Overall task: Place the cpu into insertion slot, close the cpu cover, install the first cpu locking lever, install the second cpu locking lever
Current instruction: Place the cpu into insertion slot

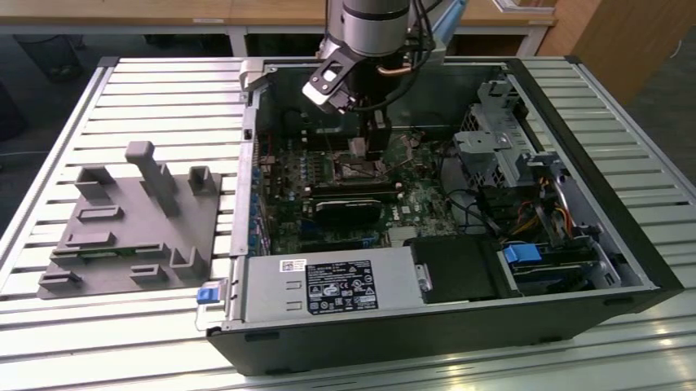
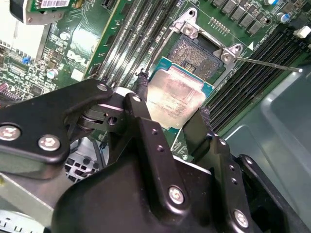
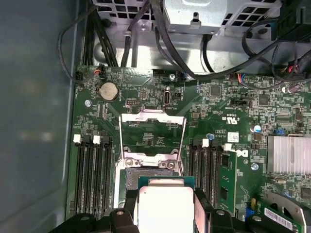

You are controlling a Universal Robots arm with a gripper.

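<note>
My gripper point(image 2: 172, 104) is shut on the cpu point(image 2: 177, 94), a flat square chip with a silvery top and green edge, one black finger point(image 2: 141, 92) on each side. In both wrist views the chip hangs just above and partly over the insertion slot point(image 2: 197, 53), a dark square socket in the green board. The cpu point(image 3: 165, 208) sits at the near edge of the insertion slot point(image 3: 146, 175). Beyond it the cpu cover point(image 3: 150, 118), a silvery frame with a square window, stands flipped open. In the exterior view the gripper point(image 1: 376, 148) reaches down into the case over the insertion slot point(image 1: 359, 169).
Long black memory slots point(image 3: 92, 179) flank the socket on both sides. A thin metal lever rod point(image 2: 267, 63) sticks out beside it. A black heatsink block point(image 1: 348, 213), power supply point(image 1: 326, 285) and drive cage point(image 1: 495, 147) fill the case. A grey fixture point(image 1: 130, 220) lies at the exterior view's left.
</note>
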